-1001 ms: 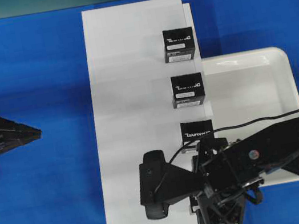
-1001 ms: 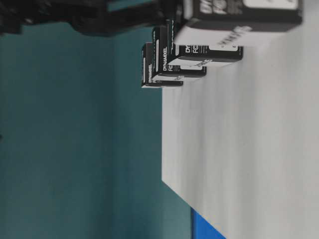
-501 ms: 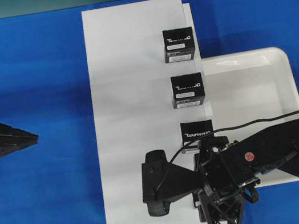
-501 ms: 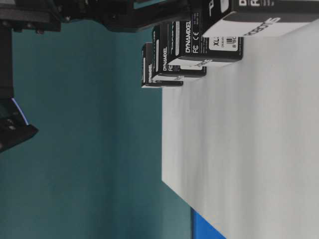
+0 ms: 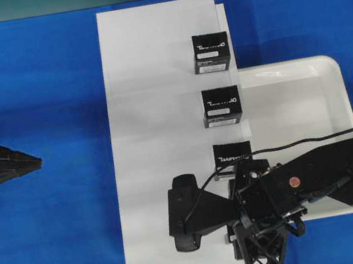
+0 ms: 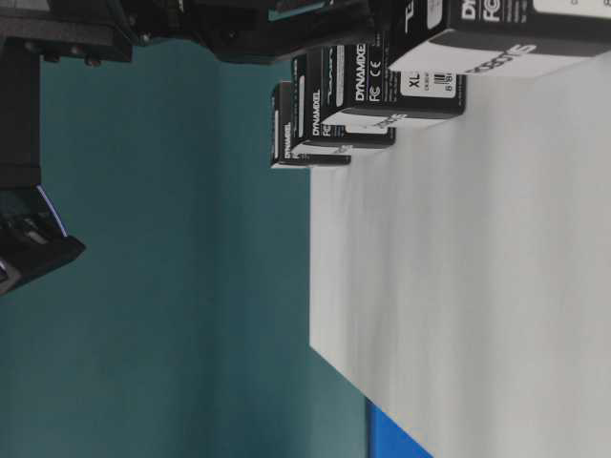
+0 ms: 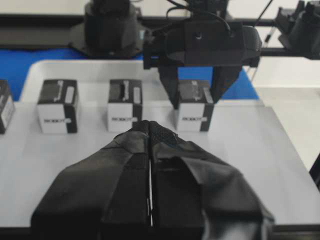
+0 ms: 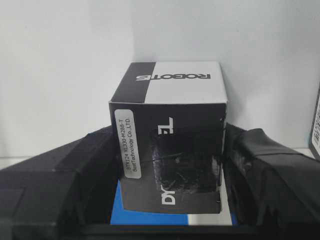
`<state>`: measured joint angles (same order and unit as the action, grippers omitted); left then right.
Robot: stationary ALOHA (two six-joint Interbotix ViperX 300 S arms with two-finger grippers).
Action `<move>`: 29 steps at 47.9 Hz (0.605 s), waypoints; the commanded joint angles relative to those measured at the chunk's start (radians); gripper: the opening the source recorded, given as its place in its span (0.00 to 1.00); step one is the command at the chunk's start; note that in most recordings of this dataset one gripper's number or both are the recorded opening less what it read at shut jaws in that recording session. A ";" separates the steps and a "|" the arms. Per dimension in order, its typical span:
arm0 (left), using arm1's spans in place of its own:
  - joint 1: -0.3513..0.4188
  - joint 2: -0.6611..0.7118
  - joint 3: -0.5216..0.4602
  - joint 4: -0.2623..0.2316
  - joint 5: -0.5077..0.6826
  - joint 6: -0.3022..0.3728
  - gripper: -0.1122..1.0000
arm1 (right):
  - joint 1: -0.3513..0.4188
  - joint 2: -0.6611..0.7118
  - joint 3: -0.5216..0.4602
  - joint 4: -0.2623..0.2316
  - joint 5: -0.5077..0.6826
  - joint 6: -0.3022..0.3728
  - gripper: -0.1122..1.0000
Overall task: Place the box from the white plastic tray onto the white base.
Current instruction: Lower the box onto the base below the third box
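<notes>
- Overhead: your right gripper (image 5: 260, 240) hangs at the near end of the white base (image 5: 152, 109), at its edge beside the white plastic tray (image 5: 331, 77). The arm hides the box here. Three boxes (image 5: 221, 106) already line that edge, so open room along it lies only toward the near end — let go too far out and the box could tip off.
- Table level: the box (image 6: 496, 38) shows at the top, its underside seemingly just clear of the base — a release from there could land it crooked.
- Left wrist: your left gripper (image 7: 150, 150) is clenched, empty, well apart. The right one straddles the box (image 7: 194, 105) next to its neighbour (image 7: 125, 105); drift sideways and you nudge it.
- Right wrist: the fingers (image 8: 260, 160) grasp the box (image 8: 172, 145) by its sides, high up, so it could swing.
</notes>
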<state>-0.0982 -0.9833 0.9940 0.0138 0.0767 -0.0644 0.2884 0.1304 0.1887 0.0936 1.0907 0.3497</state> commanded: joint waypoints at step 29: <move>-0.003 0.002 -0.021 0.002 0.014 -0.002 0.06 | -0.006 0.008 0.015 -0.009 -0.006 -0.009 0.73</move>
<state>-0.0982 -0.9863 0.9925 0.0123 0.0951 -0.0644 0.2869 0.1289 0.1979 0.0920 1.0876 0.3421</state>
